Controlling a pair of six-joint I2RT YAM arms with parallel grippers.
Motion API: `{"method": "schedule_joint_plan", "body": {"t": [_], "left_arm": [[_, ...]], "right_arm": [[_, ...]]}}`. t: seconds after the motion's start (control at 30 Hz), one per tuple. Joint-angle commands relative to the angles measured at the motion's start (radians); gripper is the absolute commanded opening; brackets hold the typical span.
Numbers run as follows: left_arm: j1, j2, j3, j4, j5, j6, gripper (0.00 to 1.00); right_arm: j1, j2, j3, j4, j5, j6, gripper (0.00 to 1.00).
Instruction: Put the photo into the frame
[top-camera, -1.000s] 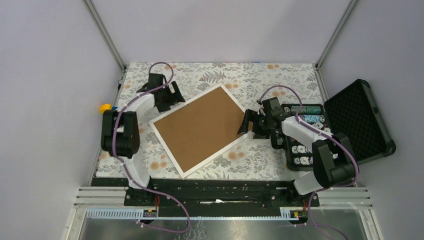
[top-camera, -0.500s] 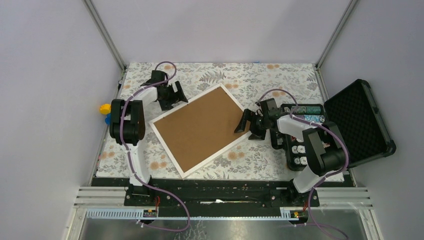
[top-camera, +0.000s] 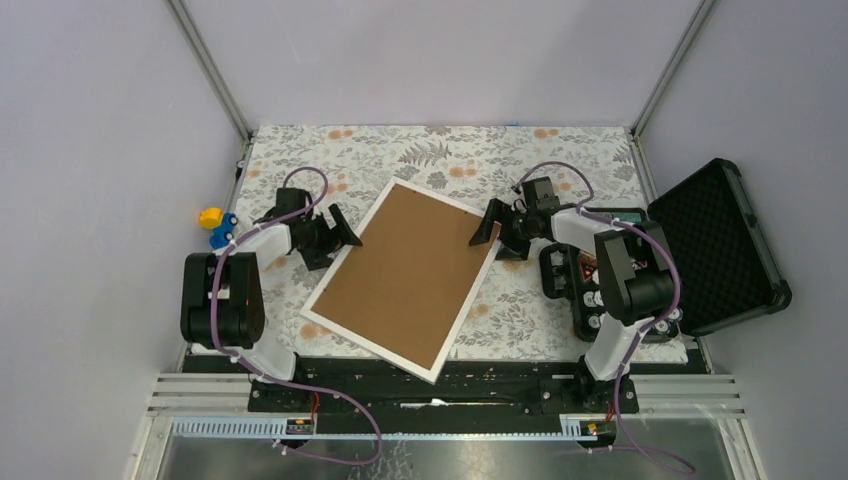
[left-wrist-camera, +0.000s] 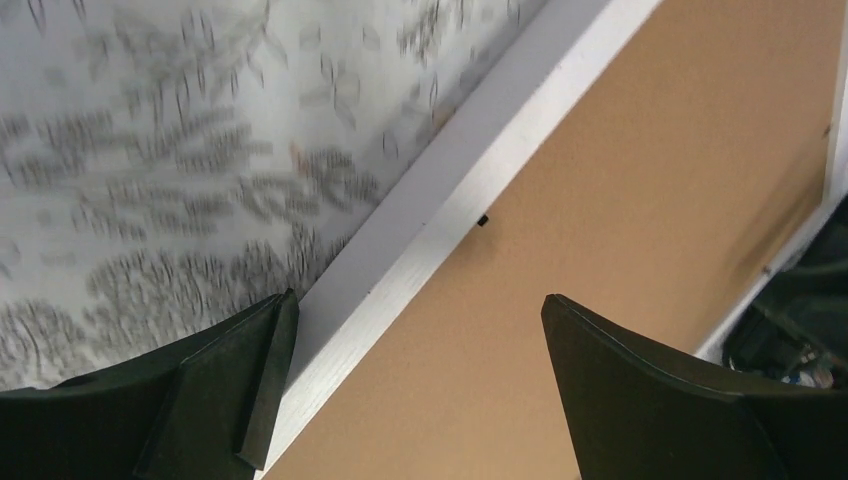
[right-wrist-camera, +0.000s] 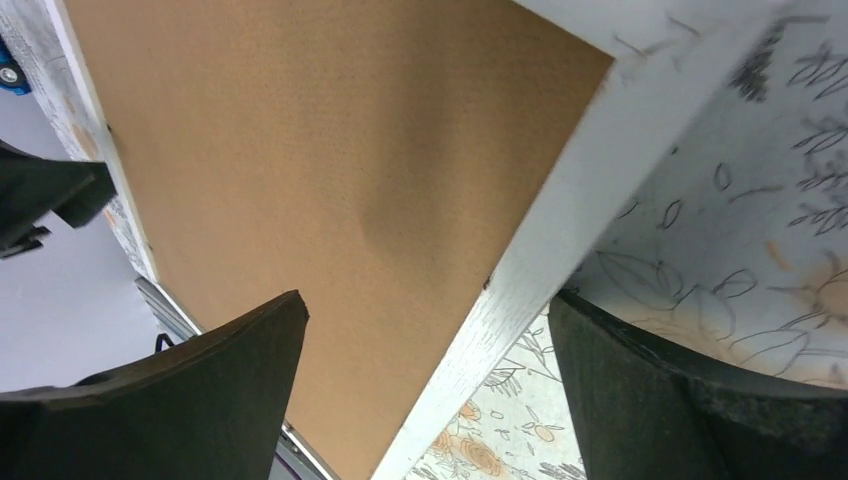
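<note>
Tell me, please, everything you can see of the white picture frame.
The frame is a large, thin-edged white rectangle that looks like painted wood. A plain brown backing board fills its middle. It lies flat and askew on the floral tablecloth, with its near corner jutting past the table's near edge. The open left pincer straddles one long edge and the open right pincer straddles the opposite edge. Whether either touches it cannot be told.
</note>
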Motion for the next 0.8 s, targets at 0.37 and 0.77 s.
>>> {"method": "schedule_joint_plan", "body": {"t": [0.37, 0.77], "left_arm": [[0.065, 0.017, 0.135, -0.115, 0.081, 0.075, 0.99], [0.070, 0.102, 0.102, -0.010, 0.205, 0.049, 0.99]], "right_arm": [[-0.223, 0.034, -0.004, 0.109, -0.263, -0.008, 0.48], [-0.211, 0.096, -0.049, 0.120, -0.256, -0.026, 0.38]]}}
